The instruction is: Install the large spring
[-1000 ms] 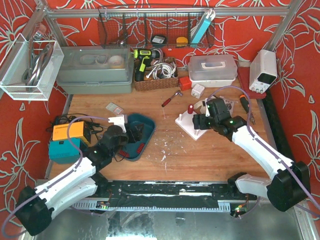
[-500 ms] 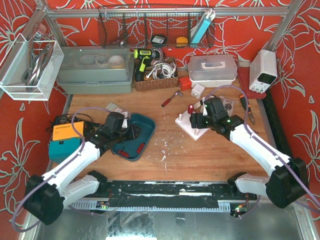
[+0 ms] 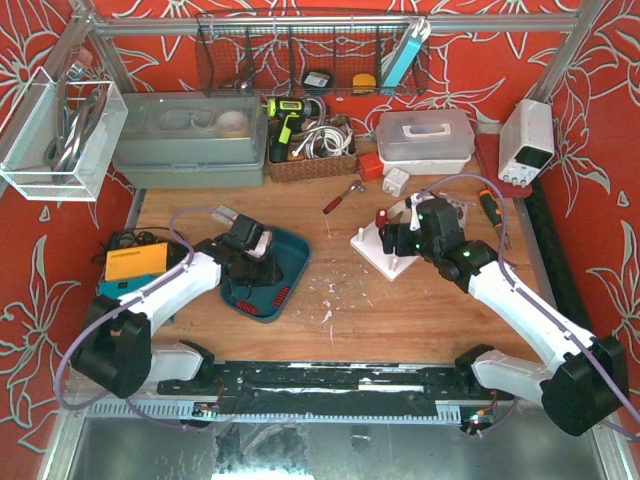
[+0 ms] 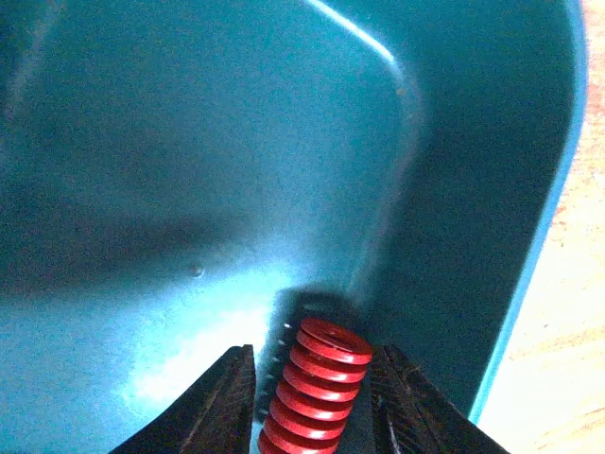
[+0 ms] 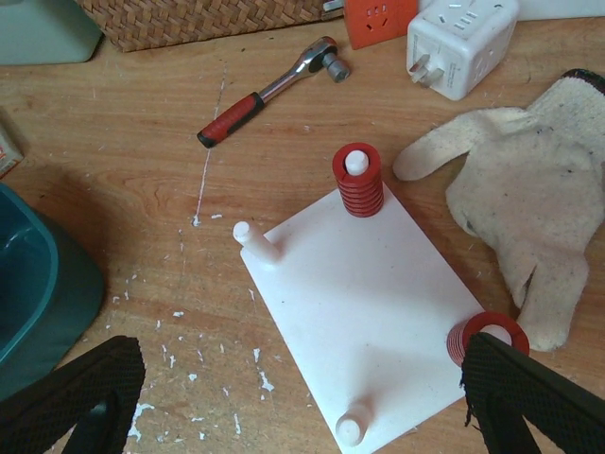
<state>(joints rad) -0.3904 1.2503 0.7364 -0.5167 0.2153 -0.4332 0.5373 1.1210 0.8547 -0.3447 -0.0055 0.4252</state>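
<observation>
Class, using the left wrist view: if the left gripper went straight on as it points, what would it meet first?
The left gripper would likely meet the red spring between its jaws first, then the floor of the teal tray; depth is unclear.

Top camera overlooks the whole tabletop (image 3: 340, 285). Left wrist camera peers close into the teal tray (image 4: 189, 142), nine o'clock overhead. Right wrist camera looks down on the white board (image 5: 369, 293), two o'clock.
</observation>
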